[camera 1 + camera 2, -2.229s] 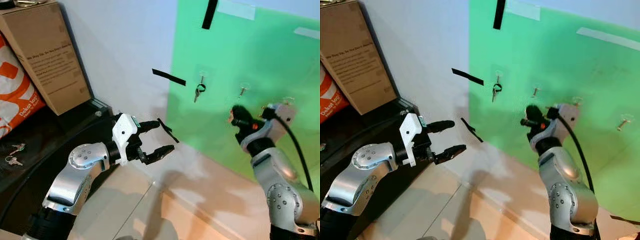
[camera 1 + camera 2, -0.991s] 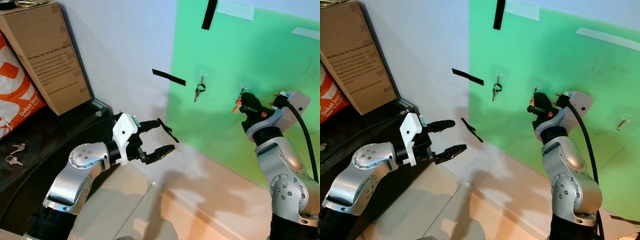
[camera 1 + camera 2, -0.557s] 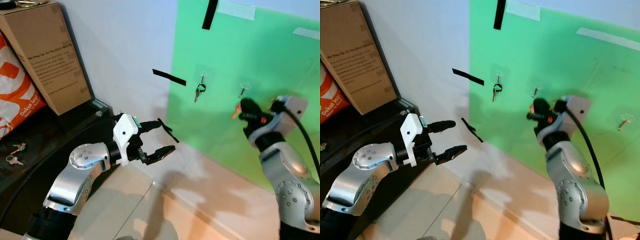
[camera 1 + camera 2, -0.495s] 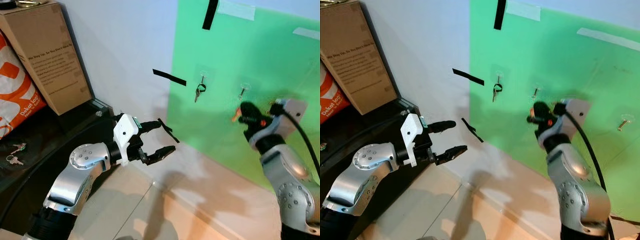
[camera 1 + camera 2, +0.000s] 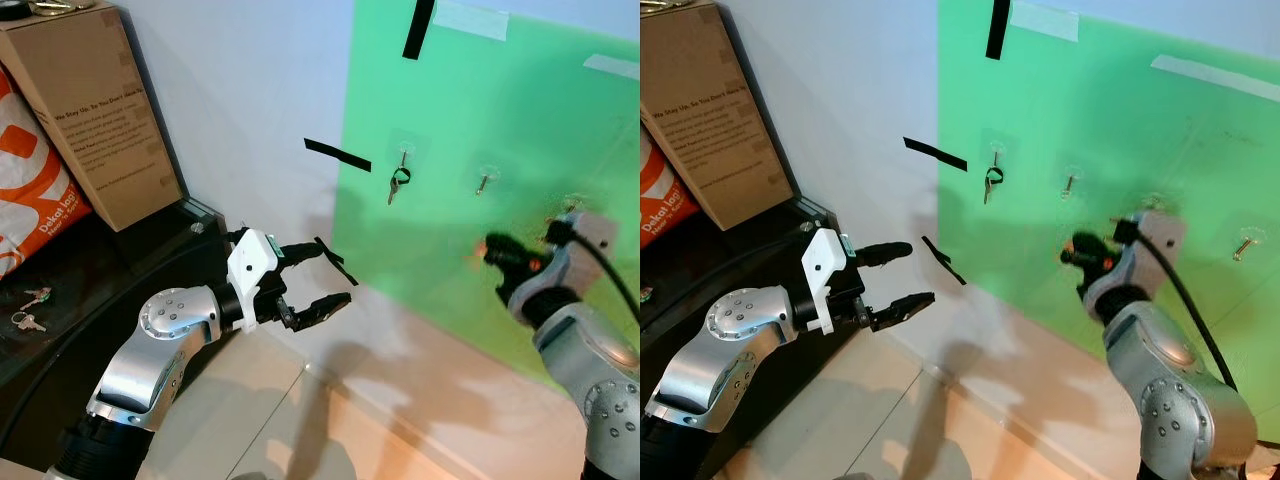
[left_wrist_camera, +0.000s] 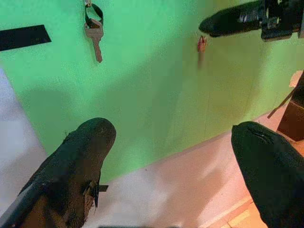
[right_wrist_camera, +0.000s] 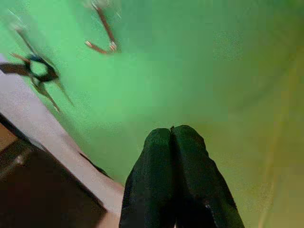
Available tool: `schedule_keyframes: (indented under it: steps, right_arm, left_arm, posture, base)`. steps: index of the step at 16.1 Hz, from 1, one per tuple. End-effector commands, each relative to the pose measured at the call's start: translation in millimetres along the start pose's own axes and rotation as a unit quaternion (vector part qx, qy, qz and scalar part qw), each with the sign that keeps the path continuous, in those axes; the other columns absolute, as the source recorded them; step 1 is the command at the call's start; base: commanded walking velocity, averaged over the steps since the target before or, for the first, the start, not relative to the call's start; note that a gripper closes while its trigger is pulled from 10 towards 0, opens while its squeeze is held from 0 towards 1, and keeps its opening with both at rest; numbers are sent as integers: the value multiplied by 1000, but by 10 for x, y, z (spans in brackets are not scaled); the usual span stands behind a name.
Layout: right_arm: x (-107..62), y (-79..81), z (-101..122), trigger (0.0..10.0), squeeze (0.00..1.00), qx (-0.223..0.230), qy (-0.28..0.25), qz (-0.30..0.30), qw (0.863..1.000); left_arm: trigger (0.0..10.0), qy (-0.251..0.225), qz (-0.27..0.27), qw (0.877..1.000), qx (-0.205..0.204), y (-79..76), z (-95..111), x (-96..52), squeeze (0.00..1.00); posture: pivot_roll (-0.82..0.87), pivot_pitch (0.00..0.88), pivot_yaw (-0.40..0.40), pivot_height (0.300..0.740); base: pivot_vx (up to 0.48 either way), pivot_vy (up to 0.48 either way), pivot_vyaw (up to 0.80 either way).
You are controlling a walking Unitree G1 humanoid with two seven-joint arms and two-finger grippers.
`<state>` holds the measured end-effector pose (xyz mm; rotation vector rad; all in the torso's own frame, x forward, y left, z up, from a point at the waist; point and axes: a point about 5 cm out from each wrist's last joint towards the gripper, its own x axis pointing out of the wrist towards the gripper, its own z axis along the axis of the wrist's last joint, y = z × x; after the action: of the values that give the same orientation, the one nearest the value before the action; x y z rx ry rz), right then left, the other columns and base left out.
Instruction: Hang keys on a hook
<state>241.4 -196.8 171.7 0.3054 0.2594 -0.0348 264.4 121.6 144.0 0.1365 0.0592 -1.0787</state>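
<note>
Green board [image 5: 470,110] carries four hooks; the second hook [image 5: 484,183] from the left is bare. A second ago the right gripper [image 5: 487,249] was up at that hook with a reddish key [image 6: 202,43]; now it has dropped below and away from it, fingers pressed together, the key a small blur at their tip (whether it is held, I cannot tell). That attempt seems to have missed. Beside the bare hook, another key [image 5: 397,184] hangs. The left gripper [image 5: 322,274] waits wide open.
</note>
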Motion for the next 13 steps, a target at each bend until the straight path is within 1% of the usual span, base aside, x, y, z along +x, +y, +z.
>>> schedule_keyframes:
  steps: [1,2,3,4,5,6,7,8,10,13]
  right_arm:
    - [-16,29,101,10000,0,-37,9,-7,999]
    - [-1,37,104,10000,0,-67,32,-9,997]
    - [-1,37,104,10000,0,-67,32,-9,997]
    - [-3,63,88,10000,0,-74,53,-3,996]
    - [-18,106,90,10000,0,-69,76,4,995]
    - [-24,126,96,10000,0,-67,83,8,994]
    - [-23,179,138,10000,0,-67,94,21,993]
    - [-2,238,198,10000,0,-55,106,38,992]
    - [26,332,334,10000,0,-31,92,62,993]
    - [50,397,489,10000,0,-11,63,65,996]
  left_arm:
    - [10000,4,-5,1000,6,6,12,11,0]
    - [10000,4,-6,1000,6,5,14,17,0]
    - [10000,4,-6,1000,6,5,14,17,0]
    - [10000,4,-7,1000,6,5,16,19,0]
    - [10000,4,-7,1000,6,7,18,20,0]
    - [10000,4,-7,1000,6,7,19,22,0]
    - [10000,4,-8,1000,5,8,21,28,0]
    - [10000,4,-9,1000,4,9,21,35,0]
    - [10000,4,-11,1000,4,11,24,42,0]
    - [10000,5,-12,1000,4,14,23,46,0]
  posture:
    - [-75,0,6,740]
    - [-77,0,8,740]
    - [-77,0,8,740]
    - [-75,0,9,740]
    - [-77,0,11,740]
    - [-77,0,11,740]
    - [-81,0,13,740]
    - [-83,0,15,740]
    - [-83,0,16,740]
    - [-84,0,18,740]
  base:
    - [0,0,0]
    - [0,0,0]
    - [0,0,0]
    - [0,0,0]
    - [0,0,0]
    - [0,0,0]
    - [0,0,0]
    - [0,0,0]
    - [0,0,0]
    - [0,0,0]
